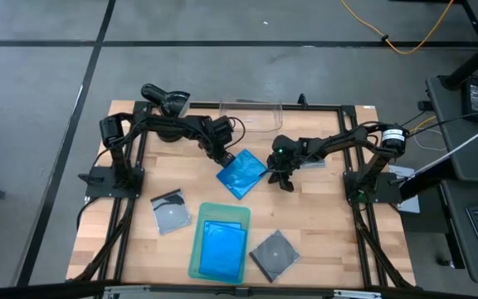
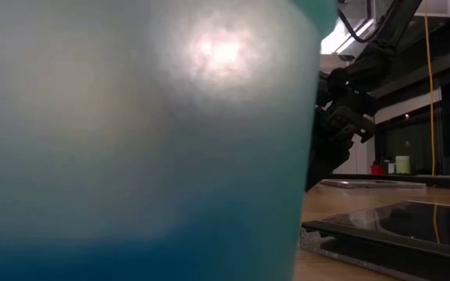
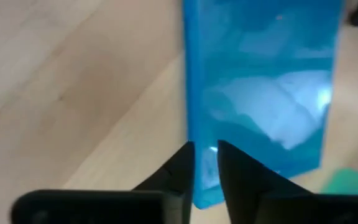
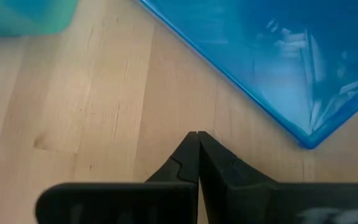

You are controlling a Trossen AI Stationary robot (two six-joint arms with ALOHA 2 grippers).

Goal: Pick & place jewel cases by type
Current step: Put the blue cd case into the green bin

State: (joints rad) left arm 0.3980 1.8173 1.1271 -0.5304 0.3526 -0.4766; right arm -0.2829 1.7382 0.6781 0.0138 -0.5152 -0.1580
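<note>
We see the pale green tray (image 1: 194, 257) at the table's near edge holding a blue jewel case (image 1: 222, 249), and the clear bin (image 1: 251, 114) at the far edge. The left gripper (image 3: 205, 163) is opening over the corner of another blue jewel case (image 1: 242, 173) at the table's centre. The right gripper (image 4: 197, 138) is clenched empty just right of it, with grey jewel cases (image 1: 171, 211) lying on either side of the tray.

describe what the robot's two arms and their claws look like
Both arms are dark, nearly black, jointed and slim, with black cables along them. The left claw and right claw each end in two matte black fingers tapering to points. The right arm carries a small green light near its wrist.
</note>
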